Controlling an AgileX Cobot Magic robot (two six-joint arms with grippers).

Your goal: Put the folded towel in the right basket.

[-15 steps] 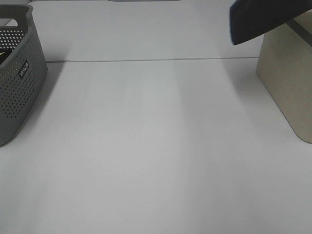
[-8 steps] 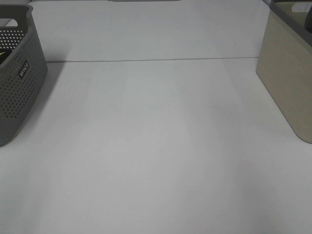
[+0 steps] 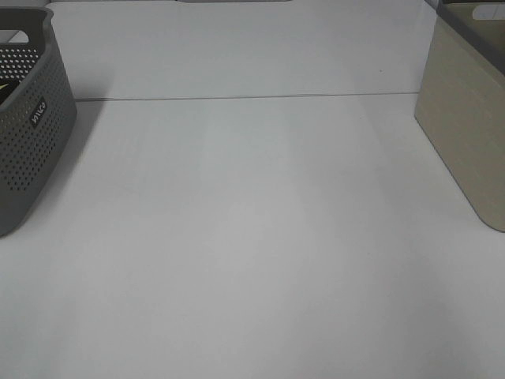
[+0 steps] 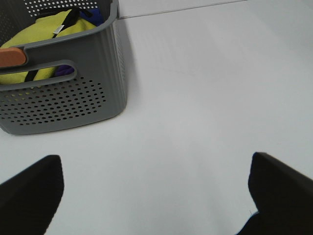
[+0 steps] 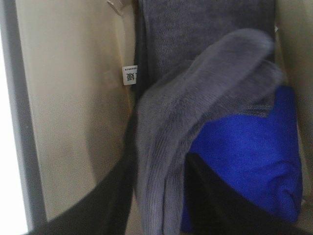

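White tabletop (image 3: 252, 237) | folded grey knit towel (image 5: 161, 122) inside beige plastic basket (image 3: 465, 134) at three o'clock | right gripper (image 5: 161, 169) straddles it, hold unclear to us | left gripper (image 4: 156, 196) spread, empty | only release left, we judge

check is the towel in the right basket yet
In. The right wrist view shows the grey towel inside the beige basket, over blue cloth; whether it is released, cannot tell.

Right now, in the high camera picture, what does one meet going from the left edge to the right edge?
A grey basket → the white table → a beige basket.
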